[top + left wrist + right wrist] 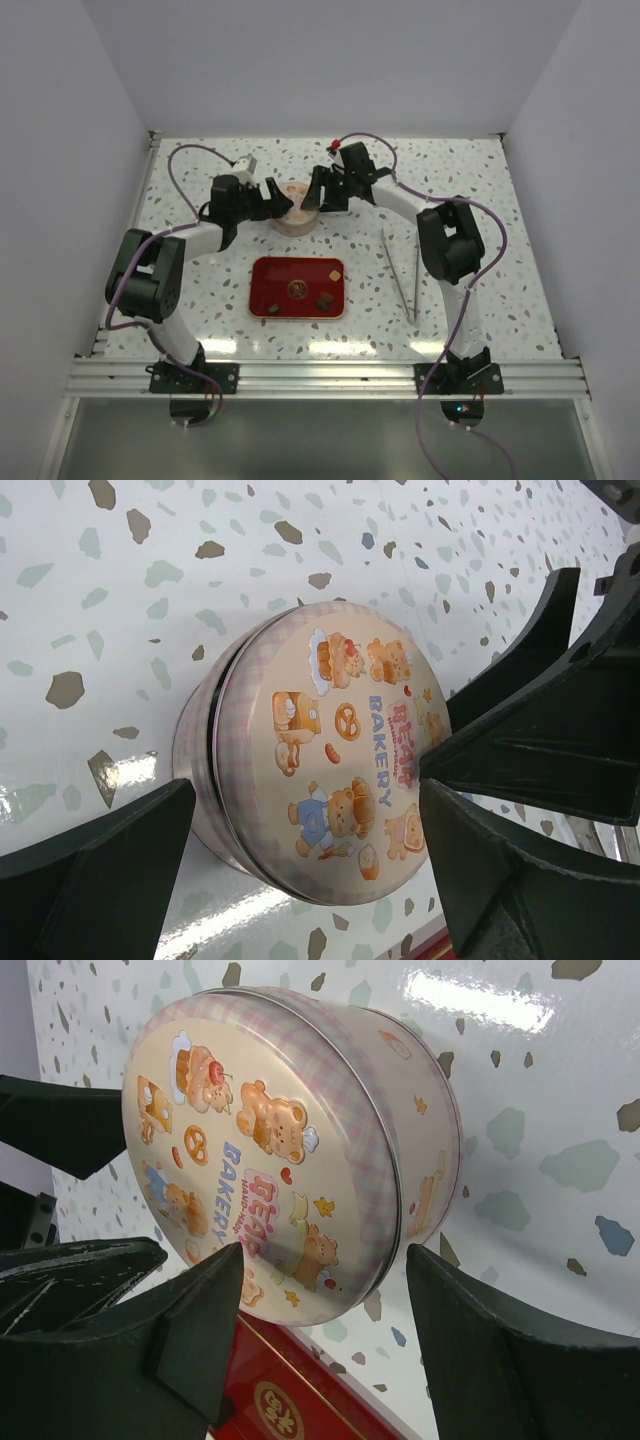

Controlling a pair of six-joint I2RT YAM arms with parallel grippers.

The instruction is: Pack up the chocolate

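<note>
Chocolate (334, 272): small loose pieces on the red tray (262, 276), nearer the arm bases than either pincer and well apart from both. One light brown by the far right corner, two dark ones toward the near side.
Left pincer (308, 790): spread wide, straddling the round tin (300, 740) from the left. Contact with its wall impossible to tell.
Right pincer (325, 1255): parted, reaching round the tin from the right. One finger (500, 1360) clear of the wall, the other overlapping the lid's edge.
Tin: far centre of the bench (480, 200), between the two pincers, lid on. Smooth glossy metal, cream with a pink check border, printed with cartoon bears, pastries and the word BAKERY.
Tray: flat rectangle with rounded corners, glossy red, round gold emblem in the middle, lying near the tin on its near side.
Tweezers (400, 280): long thin metal, two legs meeting at the near end, right of the tray.
Bench: white, shiny, speckled like terrazzo.
Fingers: black, matte, wedge-shaped.
</note>
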